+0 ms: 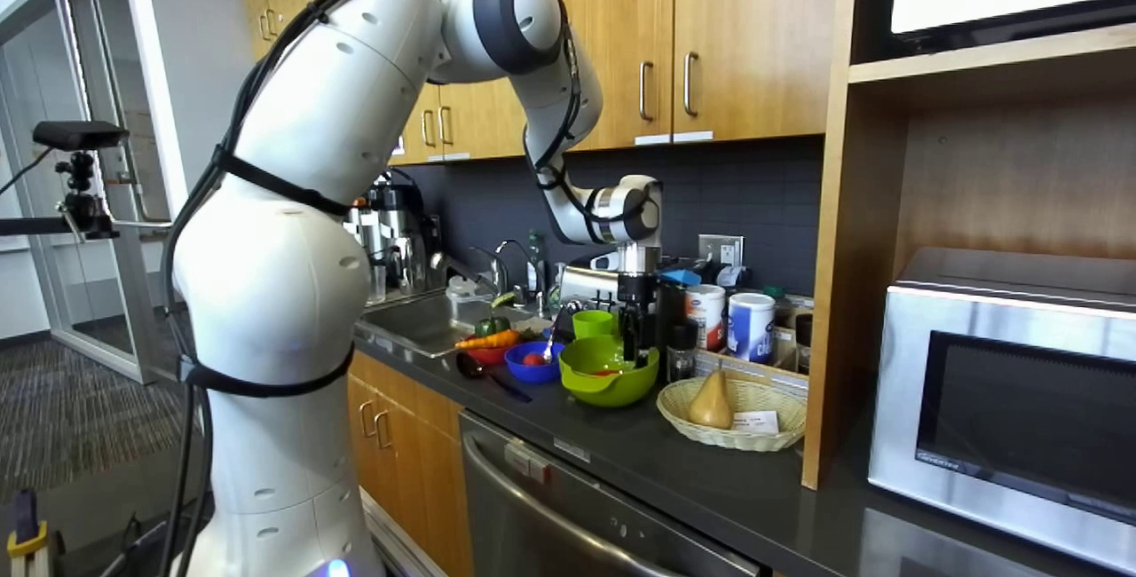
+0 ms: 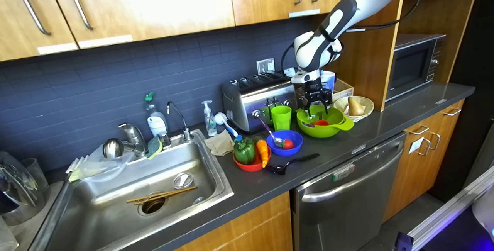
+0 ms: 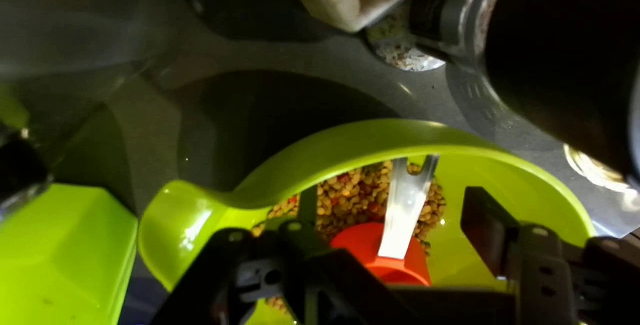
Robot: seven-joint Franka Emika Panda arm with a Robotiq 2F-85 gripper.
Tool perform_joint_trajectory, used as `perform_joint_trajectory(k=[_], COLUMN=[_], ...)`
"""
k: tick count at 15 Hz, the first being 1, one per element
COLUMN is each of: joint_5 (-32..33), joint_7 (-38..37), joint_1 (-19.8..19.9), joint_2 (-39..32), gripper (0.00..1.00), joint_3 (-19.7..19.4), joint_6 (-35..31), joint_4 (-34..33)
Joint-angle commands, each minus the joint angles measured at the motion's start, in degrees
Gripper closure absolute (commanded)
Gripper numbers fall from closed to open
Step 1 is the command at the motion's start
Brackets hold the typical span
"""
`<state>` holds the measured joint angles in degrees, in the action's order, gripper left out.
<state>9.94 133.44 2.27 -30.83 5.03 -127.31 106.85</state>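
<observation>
We are viewing a red scoop (image 3: 367, 244) with a bright, notched metal handle (image 3: 406, 207), lying on tan grains (image 3: 350, 200) inside a lime-green bowl (image 3: 370, 140), our pincer (image 2: 317, 113) standing wide apart, holding nothing.

Bowl (image 2: 321, 131): lime green, set upright on the counter (image 2: 386, 123)
Grains (image 3: 357, 192): tan and red, gathered inside
Scoop (image 3: 397, 237): red, laid among the grains, metal handle pointed toward the bowl's rim
</observation>
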Motion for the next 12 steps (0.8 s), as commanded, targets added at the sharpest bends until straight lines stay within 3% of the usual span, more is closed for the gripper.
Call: perform_joint_trajectory(k=[1, 4, 7, 12], joint_5=[-1.1, -1.4, -1.9, -2.3], joint_7=[1.0, 1.6, 2.5, 3.5], joint_1=[0.9, 1.1, 1.4, 1.6], joint_2=[-4.2, -4.2, -4.2, -3.9], gripper=[0.55, 0.81, 0.99, 0.95], joint_3=[0.0, 0.1, 0.1, 0.1], joint_6=[1.7, 1.5, 1.3, 1.1], joint_4=[-1.0, -1.0, -0.9, -0.8])
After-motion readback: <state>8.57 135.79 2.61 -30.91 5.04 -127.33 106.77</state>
